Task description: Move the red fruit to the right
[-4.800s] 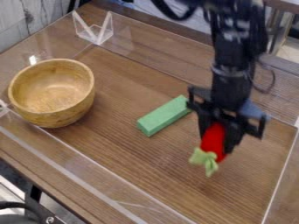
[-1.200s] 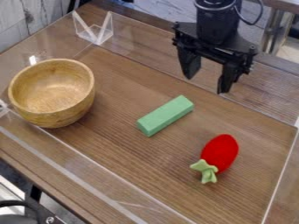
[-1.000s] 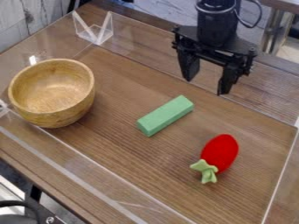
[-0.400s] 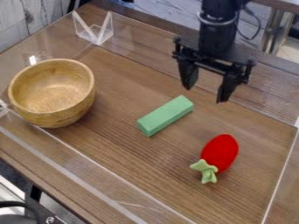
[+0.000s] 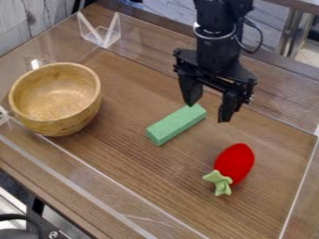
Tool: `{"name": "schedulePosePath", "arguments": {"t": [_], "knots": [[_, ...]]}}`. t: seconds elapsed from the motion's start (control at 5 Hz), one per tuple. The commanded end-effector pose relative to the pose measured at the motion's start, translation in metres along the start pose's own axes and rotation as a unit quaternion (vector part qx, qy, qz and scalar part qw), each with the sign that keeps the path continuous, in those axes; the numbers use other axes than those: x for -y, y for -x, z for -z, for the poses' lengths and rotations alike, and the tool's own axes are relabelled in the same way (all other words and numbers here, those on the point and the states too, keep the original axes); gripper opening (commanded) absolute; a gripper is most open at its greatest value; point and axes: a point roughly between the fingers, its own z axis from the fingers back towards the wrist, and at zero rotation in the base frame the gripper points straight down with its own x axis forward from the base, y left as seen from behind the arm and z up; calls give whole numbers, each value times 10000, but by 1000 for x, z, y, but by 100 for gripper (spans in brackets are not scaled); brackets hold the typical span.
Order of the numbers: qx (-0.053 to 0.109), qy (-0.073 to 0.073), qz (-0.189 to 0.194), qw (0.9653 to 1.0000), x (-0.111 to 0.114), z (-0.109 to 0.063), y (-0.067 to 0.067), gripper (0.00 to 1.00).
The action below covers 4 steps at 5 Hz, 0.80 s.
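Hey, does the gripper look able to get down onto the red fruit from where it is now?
Probably yes. The gripper hangs open above the table, and the red fruit lies uncovered, apart from the green block, with nothing between them.

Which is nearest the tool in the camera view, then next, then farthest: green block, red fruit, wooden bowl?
From the tool, jaws open:
1. Green block, just below it and to its left.
2. Red fruit, lower right, lying on the table.
3. Wooden bowl, far left.
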Motion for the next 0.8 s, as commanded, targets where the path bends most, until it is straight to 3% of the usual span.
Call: {"name": "schedulePosePath", "arguments": {"t": [0.0,0.4,0.6], "knots": [[370,42,87,9993,3,-14,-3,100],[471,-29,-218,9986,12,8,-15,100],[577,-52,-425,9974,5,0,-19,100]]}}
